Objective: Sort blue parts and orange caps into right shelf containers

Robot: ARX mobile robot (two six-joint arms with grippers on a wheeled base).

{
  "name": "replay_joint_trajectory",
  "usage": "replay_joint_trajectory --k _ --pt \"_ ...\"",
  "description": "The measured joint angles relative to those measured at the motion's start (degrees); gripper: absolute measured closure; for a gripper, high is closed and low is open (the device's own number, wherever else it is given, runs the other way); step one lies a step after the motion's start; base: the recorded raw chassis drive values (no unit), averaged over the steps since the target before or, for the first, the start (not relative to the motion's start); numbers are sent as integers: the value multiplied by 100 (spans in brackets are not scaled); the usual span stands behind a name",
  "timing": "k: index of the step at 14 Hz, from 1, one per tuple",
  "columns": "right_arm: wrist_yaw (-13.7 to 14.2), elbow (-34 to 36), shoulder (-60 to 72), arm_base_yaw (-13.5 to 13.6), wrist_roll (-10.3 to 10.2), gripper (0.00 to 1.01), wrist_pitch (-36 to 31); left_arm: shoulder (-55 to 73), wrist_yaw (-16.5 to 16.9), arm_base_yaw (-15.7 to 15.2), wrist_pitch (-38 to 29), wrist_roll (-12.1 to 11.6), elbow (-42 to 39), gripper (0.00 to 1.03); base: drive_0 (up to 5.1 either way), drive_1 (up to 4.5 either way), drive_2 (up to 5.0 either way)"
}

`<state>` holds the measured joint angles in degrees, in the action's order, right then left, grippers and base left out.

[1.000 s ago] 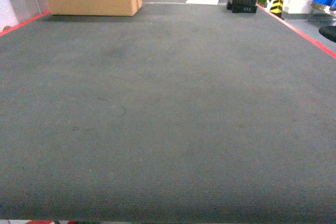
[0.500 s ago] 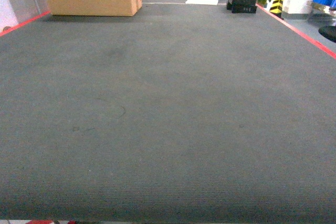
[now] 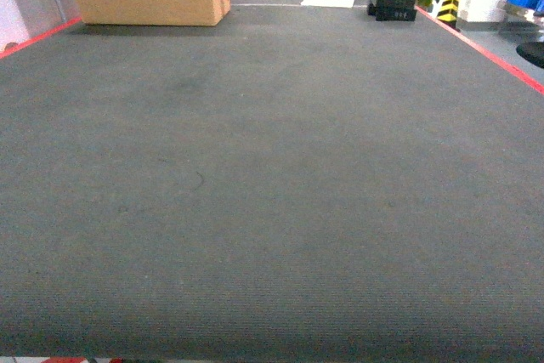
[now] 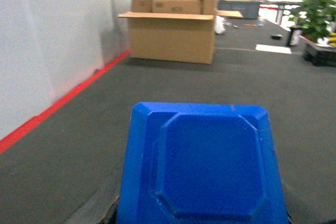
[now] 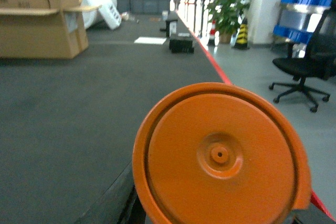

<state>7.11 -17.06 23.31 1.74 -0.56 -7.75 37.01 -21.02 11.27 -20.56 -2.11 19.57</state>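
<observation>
A blue part and an orange cap fill the wrist views above grey carpet; the grippers' grip cannot be told.

Soft, grainy pictures; bright glare far behind.

No legible text, label, brand, number or sign appears in any view. The cardboard boxes by the wall show only plain brown faces; faint marks on the upper boxes are too blurred to read. The black cases on the carpet carry small pale markings too small to decipher. The blue part and the orange cap show moulded relief only, without lettering.
</observation>
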Motion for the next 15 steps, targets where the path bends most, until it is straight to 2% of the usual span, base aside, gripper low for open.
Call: replay_joint_trajectory --k 1,2,3,5,7,12,13,15 --pt "-175 20 -44 -109 0 57 111 -72 308 -92 168 37 -9 59 0 0 0" --pt "-494 229 -234 -214 0 57 153 -332 931 -260 380 92 -201 59 0 0 0" --pt "-721 396 -352 -199 11 57 107 -492 1252 -365 376 138 -431 59 0 0 0" --pt "-713 717 -562 -177 15 57 70 -769 1497 -533 352 170 -817 59 0 0 0" --pt "-715 927 -785 -175 15 57 42 -1091 2063 -1113 380 175 -1075 59 0 0 0" --pt "-713 1287 -1235 -175 15 57 168 -1740 2100 -1110 586 188 -1517 59 0 0 0" --pt "-723 1318 -1663 -175 15 57 752 -1845 2103 -1110 638 188 -1554 59 0 0 0" --pt "-715 1401 -2055 -175 17 57 796 -2079 2103 -1110 778 188 -1661 59 0 0 0"
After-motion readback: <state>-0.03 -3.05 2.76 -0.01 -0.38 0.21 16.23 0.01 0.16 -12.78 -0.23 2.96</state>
